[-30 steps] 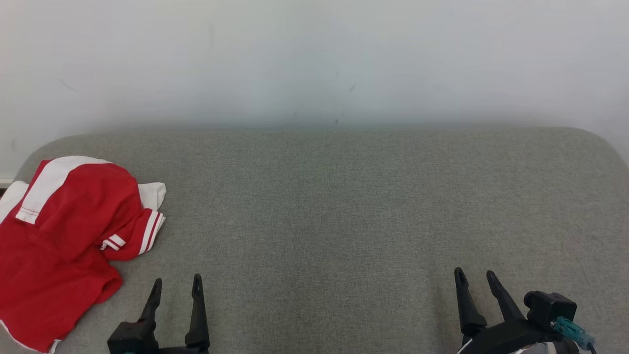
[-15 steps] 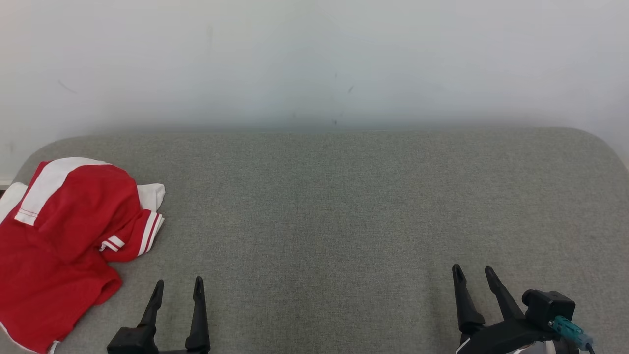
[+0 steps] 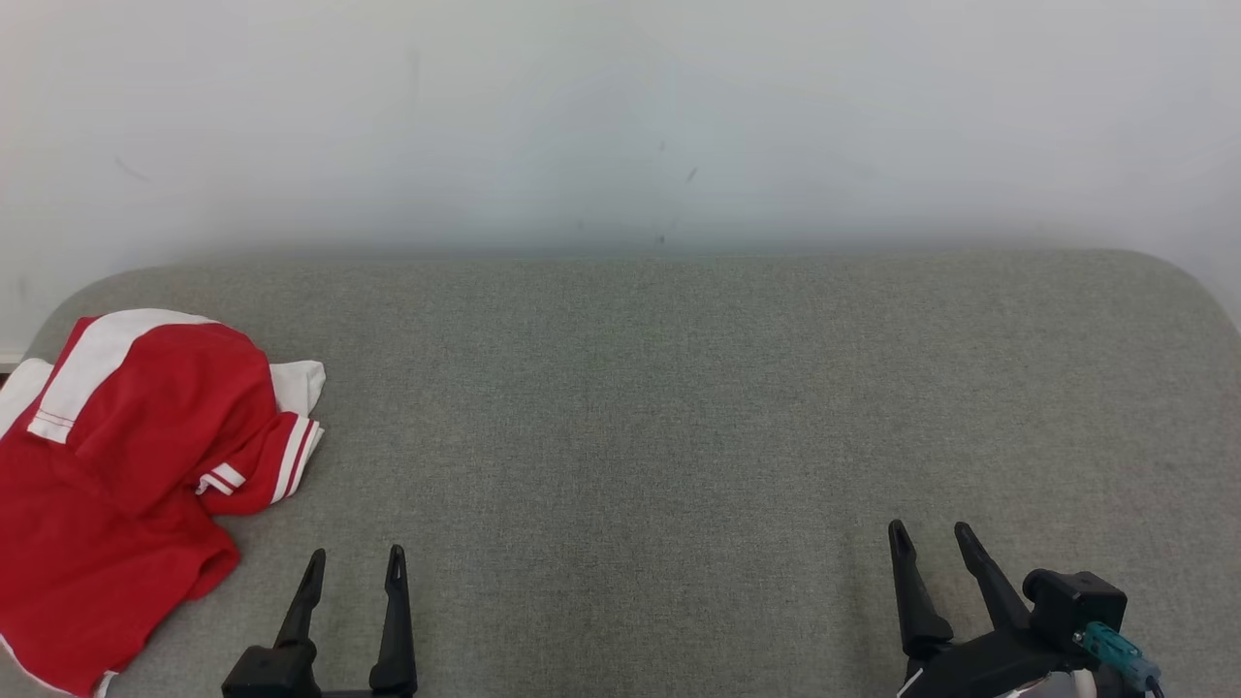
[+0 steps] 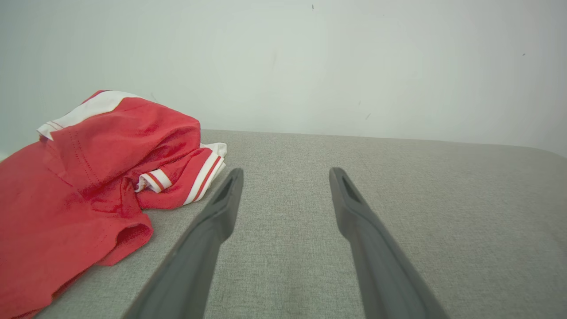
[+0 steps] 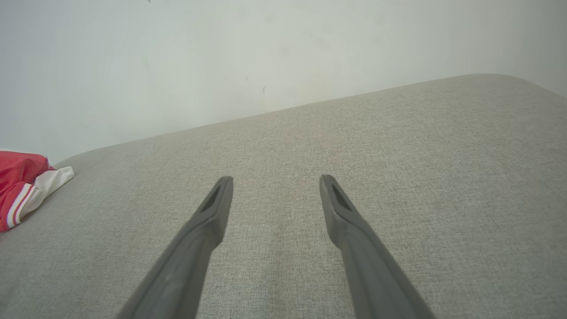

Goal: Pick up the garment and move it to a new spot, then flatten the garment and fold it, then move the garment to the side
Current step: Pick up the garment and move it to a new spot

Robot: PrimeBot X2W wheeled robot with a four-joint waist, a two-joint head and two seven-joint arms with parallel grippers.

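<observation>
The garment [image 3: 126, 465], a red shirt with white patches and red-white striped trim, lies crumpled at the far left of the grey cushioned surface [image 3: 659, 407]. The left wrist view has the garment [image 4: 97, 177] left of my fingers, and a corner of the garment [image 5: 22, 186] shows at the left edge of the right wrist view. My left gripper [image 3: 355, 560] hovers open near the front edge, just right of the shirt and apart from it. My right gripper [image 3: 931, 533] stands open at the lower right, far from the shirt. Both hold nothing.
A pale wall [image 3: 620, 116] rises right behind the surface's far edge. The surface has rounded corners at the back left and back right. Bare grey fabric stretches from the shirt across to the right side.
Both grippers have shifted only slightly: the left a little down and right, the right a little up and left. The garment has not moved.
</observation>
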